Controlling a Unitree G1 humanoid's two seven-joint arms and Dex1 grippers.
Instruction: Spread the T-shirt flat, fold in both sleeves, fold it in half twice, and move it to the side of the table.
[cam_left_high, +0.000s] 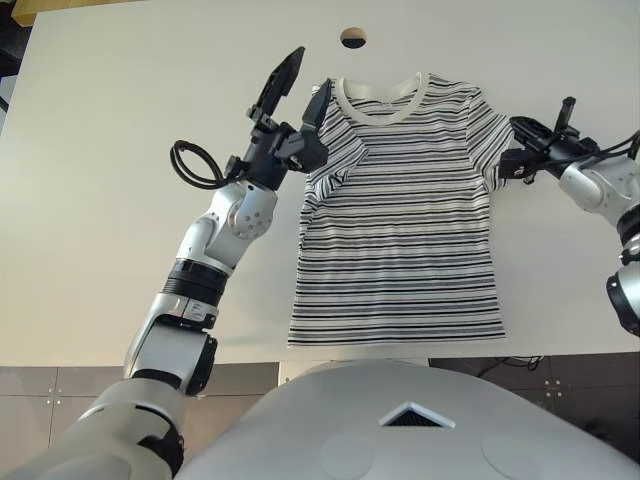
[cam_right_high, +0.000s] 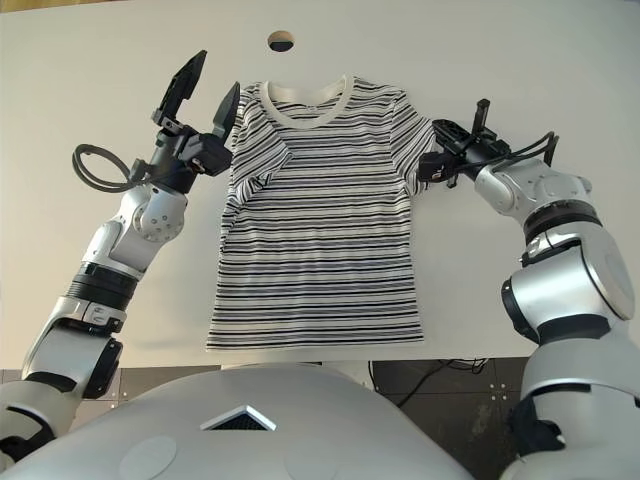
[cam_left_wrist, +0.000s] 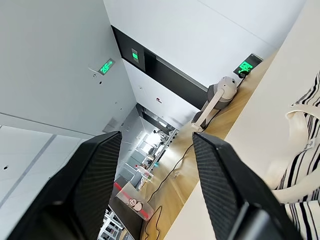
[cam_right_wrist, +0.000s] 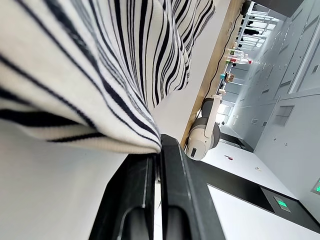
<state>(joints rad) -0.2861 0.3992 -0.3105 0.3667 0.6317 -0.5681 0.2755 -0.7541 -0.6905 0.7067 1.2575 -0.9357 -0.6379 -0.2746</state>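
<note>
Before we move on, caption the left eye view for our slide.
Striped T-shirt on table, one sleeve folded in; left gripper, jaws open; right gripper clamping other sleeve.

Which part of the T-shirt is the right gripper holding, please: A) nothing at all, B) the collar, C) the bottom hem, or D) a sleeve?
D: the right gripper has its fingers shut on the edge of the sleeve of the T-shirt, on the robot's right side.
</note>
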